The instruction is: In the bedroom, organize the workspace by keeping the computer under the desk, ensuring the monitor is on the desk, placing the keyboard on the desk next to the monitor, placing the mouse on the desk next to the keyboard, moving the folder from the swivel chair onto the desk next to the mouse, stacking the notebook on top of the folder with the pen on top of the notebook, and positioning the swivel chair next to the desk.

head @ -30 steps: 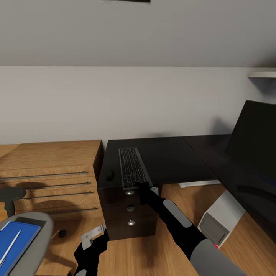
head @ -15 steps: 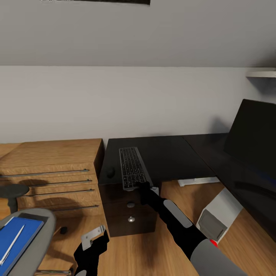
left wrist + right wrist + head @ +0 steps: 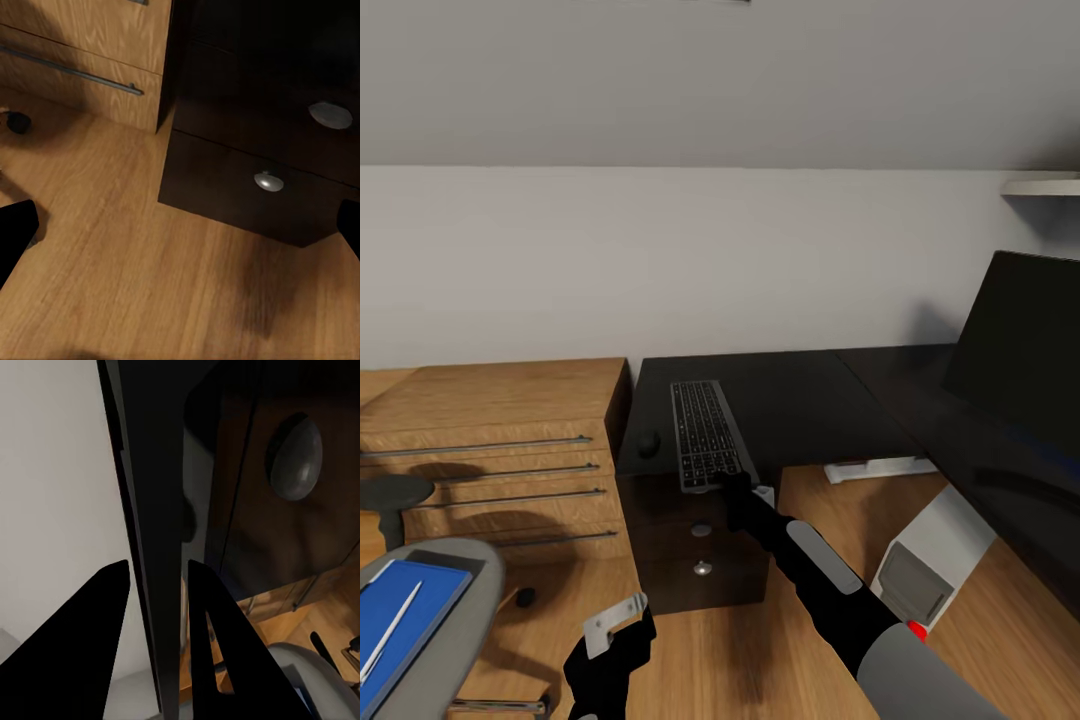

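The dark keyboard (image 3: 705, 433) lies lengthwise on the black desk (image 3: 800, 400), its near end over the front edge. My right gripper (image 3: 736, 488) is shut on that near end; in the right wrist view its fingers (image 3: 90, 645) stand on either side of the keyboard's thin edge (image 3: 154, 525). The black mouse (image 3: 649, 443) sits just left of the keyboard. The monitor (image 3: 1020, 340) stands at the right. The white computer (image 3: 925, 570) is under the desk. My left gripper (image 3: 618, 640) hangs open above the floor (image 3: 150, 270). A blue flat item (image 3: 405, 620) with a white pen (image 3: 390, 635) lies on the swivel chair (image 3: 460, 620).
A wooden dresser (image 3: 490, 450) with bar handles stands left of the desk. Below the keyboard is the desk's dark drawer unit (image 3: 695, 550) with round knobs (image 3: 268, 181). The swivel chair's dark armrest (image 3: 390, 492) is at the far left. A white shelf (image 3: 1045, 187) hangs at the upper right.
The whole picture has shifted slightly, so the camera moved. My left gripper sits a little further right. The right gripper keeps its hold on the keyboard's near end.
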